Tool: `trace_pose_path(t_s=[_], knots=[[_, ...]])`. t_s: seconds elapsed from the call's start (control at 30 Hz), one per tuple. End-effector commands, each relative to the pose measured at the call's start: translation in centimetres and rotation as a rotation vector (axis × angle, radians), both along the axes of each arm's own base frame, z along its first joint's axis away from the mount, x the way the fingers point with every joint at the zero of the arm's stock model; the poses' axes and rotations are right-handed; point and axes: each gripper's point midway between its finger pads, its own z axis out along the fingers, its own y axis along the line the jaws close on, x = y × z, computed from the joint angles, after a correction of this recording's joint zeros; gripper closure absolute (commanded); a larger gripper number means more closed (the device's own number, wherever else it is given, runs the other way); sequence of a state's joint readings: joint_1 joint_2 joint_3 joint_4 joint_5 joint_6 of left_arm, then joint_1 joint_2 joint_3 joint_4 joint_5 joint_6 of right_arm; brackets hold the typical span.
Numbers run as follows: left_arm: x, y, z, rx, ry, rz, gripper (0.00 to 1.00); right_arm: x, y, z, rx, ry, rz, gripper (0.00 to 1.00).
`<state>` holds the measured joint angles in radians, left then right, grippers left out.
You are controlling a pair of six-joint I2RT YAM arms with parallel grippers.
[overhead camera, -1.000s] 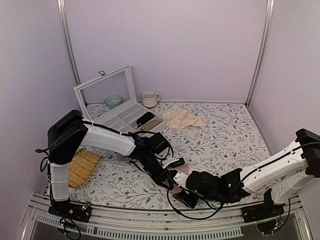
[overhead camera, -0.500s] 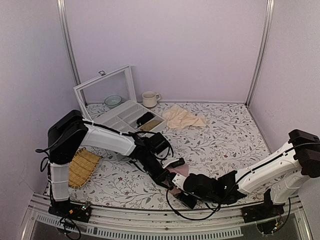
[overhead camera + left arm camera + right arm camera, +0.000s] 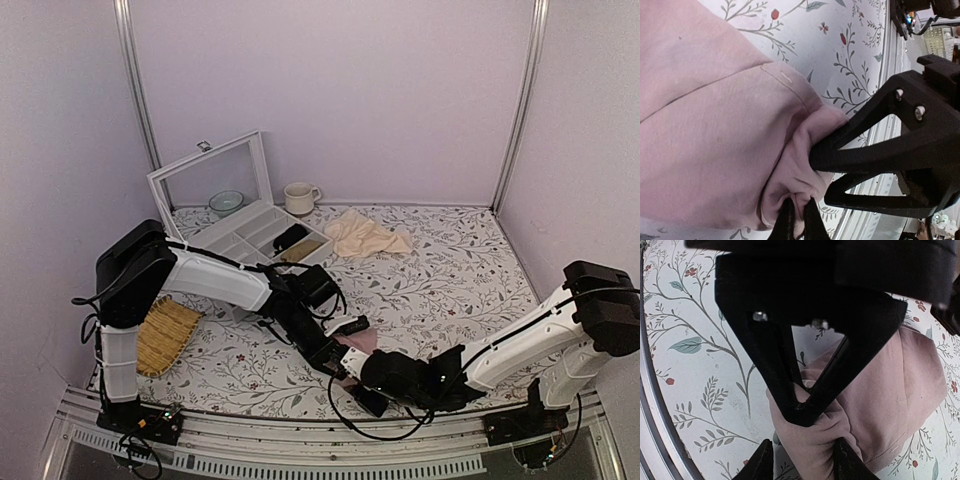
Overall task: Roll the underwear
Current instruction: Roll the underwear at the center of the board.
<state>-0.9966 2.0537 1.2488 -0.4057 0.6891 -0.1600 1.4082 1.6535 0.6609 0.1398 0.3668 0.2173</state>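
The underwear [image 3: 715,130] is dusty-pink fabric lying on the flowered table near its front edge, and shows as a small pink patch [image 3: 360,344] in the top view. My left gripper [image 3: 799,221] is shut on a bunched fold at its corner [image 3: 338,362]. My right gripper [image 3: 802,462] straddles the same bunched corner [image 3: 815,440], its jaws open. One finger [image 3: 847,460] touches the cloth, while the other [image 3: 760,465] stands just off it. From above, the right gripper [image 3: 360,385] sits tight against the left one. The waistband is not visible.
A white compartment box [image 3: 255,232] with its lid raised stands at the back left, with a bowl [image 3: 226,201] and a cup [image 3: 298,197] behind it. A beige cloth [image 3: 365,237] lies mid-back. A woven tray [image 3: 165,335] is at the left. The metal front rail [image 3: 300,440] runs close by.
My right arm has slid left toward the left gripper, and its jaws have narrowed around the bunched pink fabric. The left arm has kept still with its hold.
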Motion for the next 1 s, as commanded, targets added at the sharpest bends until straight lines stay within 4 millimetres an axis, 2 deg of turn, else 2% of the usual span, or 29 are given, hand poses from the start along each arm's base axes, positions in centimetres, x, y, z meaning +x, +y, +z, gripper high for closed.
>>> trace_pose_path(t_s=[0.0,0.13,0.23,0.3,0.47,0.57,0.67,0.8,0.97], knots=[[-1.7,3.6,-5.0,0.201,0.038,-0.005,1.0,-1.6,-2.0,-3.9,-0.109,0.107,0.011,0.6],[-1.6,3.6,-5.1,0.198,0.04,-0.002,1.0,-0.8,-2.1,-2.4,-0.062,0.081,-0.043,0.6],[-1.6,3.7,-5.1,0.201,0.041,0.0,1.0,0.0,-1.3,1.2,0.032,0.038,-0.075,0.58],[-1.5,3.7,-5.2,0.203,0.042,0.001,1.0,0.6,-0.6,4.7,0.121,0.004,-0.092,0.57],[-1.5,3.7,-5.4,0.213,0.047,0.003,1.0,1.5,-0.4,11.7,0.31,-0.034,-0.144,0.56],[-1.4,3.7,-5.4,0.22,0.044,0.003,1.0,1.5,-1.3,14.2,0.419,0.022,-0.172,0.55],[-1.3,3.8,-5.5,0.23,0.04,-0.002,1.0,2.0,-3.2,14.3,0.499,0.12,-0.229,0.55],[-1.3,4.3,-6.0,0.263,0.04,-0.014,1.0,2.2,-5.7,11.9,0.564,0.253,-0.29,0.55],[-1.4,4.6,-6.4,0.281,0.039,-0.023,1.0,2.5,-7.5,9.3,0.635,0.397,-0.362,0.58]])
